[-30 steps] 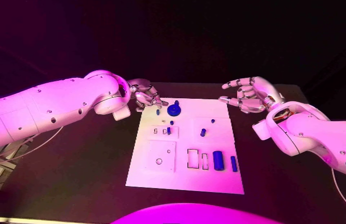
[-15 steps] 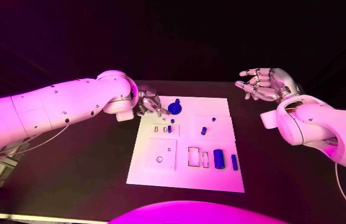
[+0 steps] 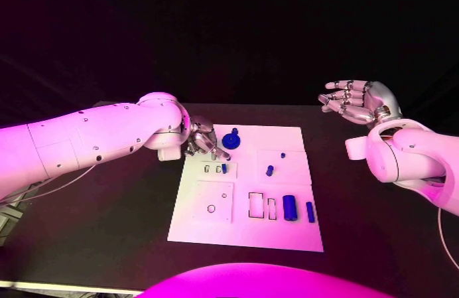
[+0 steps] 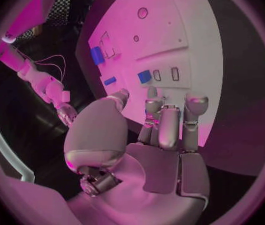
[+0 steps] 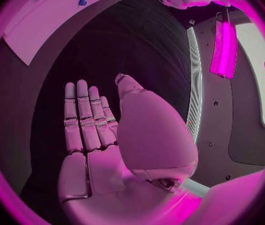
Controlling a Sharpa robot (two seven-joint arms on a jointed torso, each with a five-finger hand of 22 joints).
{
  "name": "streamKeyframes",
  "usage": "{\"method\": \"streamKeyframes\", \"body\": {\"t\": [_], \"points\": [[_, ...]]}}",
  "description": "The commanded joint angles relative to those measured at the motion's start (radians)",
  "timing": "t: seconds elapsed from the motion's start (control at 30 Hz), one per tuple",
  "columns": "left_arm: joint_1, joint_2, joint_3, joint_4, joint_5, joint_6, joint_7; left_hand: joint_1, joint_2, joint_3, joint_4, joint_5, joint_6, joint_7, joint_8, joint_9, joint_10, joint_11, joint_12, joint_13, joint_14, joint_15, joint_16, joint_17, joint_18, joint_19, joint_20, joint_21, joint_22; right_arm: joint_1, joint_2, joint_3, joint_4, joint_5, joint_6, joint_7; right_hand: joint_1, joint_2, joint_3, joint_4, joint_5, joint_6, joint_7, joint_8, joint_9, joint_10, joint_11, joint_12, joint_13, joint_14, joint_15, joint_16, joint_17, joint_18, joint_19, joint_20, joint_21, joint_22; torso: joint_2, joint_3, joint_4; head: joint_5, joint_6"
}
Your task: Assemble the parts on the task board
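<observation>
White rectangular task board [image 3: 287,231] lies flat in the middle of the black table [image 3: 95,231], long side running away from the robot.

Small blue parts on the board:
- a round blue disc-shaped part with a peg on top [image 3: 231,141] sits at the far end, left of centre
- a tiny blue dot-like part [image 3: 282,155] sits to its right, further in
- a short blue peg [image 3: 270,171] lies near the board's middle
- a small blue piece [image 3: 224,168] stands beside two little slots at the left-middle
- a thick blue cylinder [image 3: 289,208] and a thin blue bar [image 3: 310,212] lie side by side at the near right, just beside two outlined rectangular slots [image 3: 257,206]
- a round hole [image 3: 210,210] shows in the raised square at the near left

Left silver hand [image 3: 203,141] is low over the far left corner of the board, just beside the disc part. Its fingers point down toward the board. The left wrist view shows the fingers [image 4: 161,120] partly curled with nothing between them and the thumb, so it is released and empty. Whether the fingertips touch the board cannot be told.

Right silver hand [image 3: 357,101] is raised well apart from the board, past the table's far right corner, palm facing the board side. In the right wrist view its fingers [image 5: 82,115] are straight, thumb spread. It holds nothing and is released.
</observation>
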Motion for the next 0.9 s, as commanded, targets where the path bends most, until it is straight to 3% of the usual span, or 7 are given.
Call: {"method": "streamKeyframes", "body": {"t": [0.03,0.23,0.33,0.5,0.8,0.9], "points": [[0.002,0.007,-0.002,0.0,-0.001,0.041,-0.009,-0.008,0.001,-0.006,0.0,-0.003,-0.007,0.002,0.006,0.002,-0.01,0.001,-0.006,-0.004,-0.006,0.0,-0.006,-0.002,-0.014,-0.009,0.0,-0.004,-0.003,0.001,0.003,0.001,-0.004,0.08,-0.025,0.048,-0.001,-0.01,0.006,0.0,0.007,-0.006,0.067,-0.002,-0.003,0.005,0.004,-0.004,-0.014,-0.005,0.001,-0.015,-0.011,0.001,-0.001,0.006,-0.01,-0.013,-0.001,0.0002,0.0001,-0.003,-0.001],[0.002,0.018,-0.004,-0.005,0.006,0.049,-0.009,-0.007,0.004,-0.006,-0.001,-0.003,-0.009,0.002,0.006,0.003,-0.011,0.001,-0.007,-0.003,-0.007,0.0,-0.008,-0.004,-0.014,-0.01,0.0,-0.005,-0.004,0.002,0.013,0.001,-0.011,0.098,-0.025,0.043,0.002,-0.013,0.014,-0.004,0.009,-0.006,0.068,0.0,-0.007,0.008,0.004,-0.007,-0.03,0.003,0.001,-0.026,-0.022,0.003,0.003,0.009,-0.017,-0.027,-0.001,0.0015,-0.0024,-0.003,-0.004],[0.002,0.022,-0.004,-0.008,0.006,0.054,-0.009,-0.003,0.006,-0.006,-0.002,-0.003,-0.011,0.002,0.007,0.005,-0.013,0.002,-0.008,-0.005,-0.008,0.0,-0.009,-0.005,-0.014,-0.01,0.0,-0.005,-0.004,0.002,0.017,0.001,-0.012,0.101,-0.021,0.038,0.003,-0.014,0.015,-0.004,0.009,-0.006,0.068,0.0,-0.008,0.009,0.004,-0.007,-0.032,0.003,0.001,-0.027,-0.023,0.004,0.003,0.009,-0.018,-0.028,-0.001,0.0021,-0.0001,-0.005,-0.006],[0.002,0.031,-0.004,-0.019,0.007,0.068,-0.009,0.007,0.005,-0.008,-0.003,-0.003,-0.015,0.003,0.008,0.009,-0.016,0.002,-0.01,-0.006,-0.009,0.001,-0.01,-0.006,-0.014,-0.011,0.0,-0.005,-0.004,0.002,0.02,0.001,-0.016,0.104,-0.006,0.021,0.004,-0.016,0.019,-0.005,0.009,-0.009,0.069,0.0,-0.01,0.008,0.005,-0.009,-0.041,0.004,0.002,-0.035,-0.029,0.004,0.005,0.01,-0.022,-0.036,-0.001,0.0012,0.0016,-0.005,-0.007],[0.0,0.051,-0.006,-0.043,0.017,0.075,-0.01,0.014,0.009,-0.007,-0.003,-0.003,-0.017,0.003,0.009,0.011,-0.017,0.002,-0.011,-0.006,-0.01,0.001,-0.011,-0.006,-0.014,-0.01,0.001,-0.004,-0.001,0.002,0.023,0.0,-0.018,0.105,0.002,0.009,0.004,-0.016,0.021,-0.005,0.008,-0.01,0.07,0.001,-0.012,0.006,0.007,-0.011,-0.048,0.004,0.003,-0.041,-0.033,0.003,0.004,0.011,-0.026,-0.042,0.0,-0.0002,-0.0009,-0.003,-0.011],[-0.001,0.058,-0.006,-0.054,0.02,0.075,-0.01,0.014,0.009,-0.007,-0.003,-0.003,-0.017,0.003,0.009,0.011,-0.017,0.002,-0.011,-0.006,-0.01,0.001,-0.011,-0.006,-0.014,-0.01,0.001,-0.004,-0.001,0.002,0.024,0.0,-0.018,0.105,0.003,0.007,0.003,-0.016,0.022,-0.005,0.008,-0.011,0.07,0.001,-0.012,0.006,0.007,-0.011,-0.049,0.004,0.004,-0.043,-0.034,0.003,0.004,0.012,-0.027,-0.043,0.0,0.0009,-0.0018,-0.003,-0.012]]}}
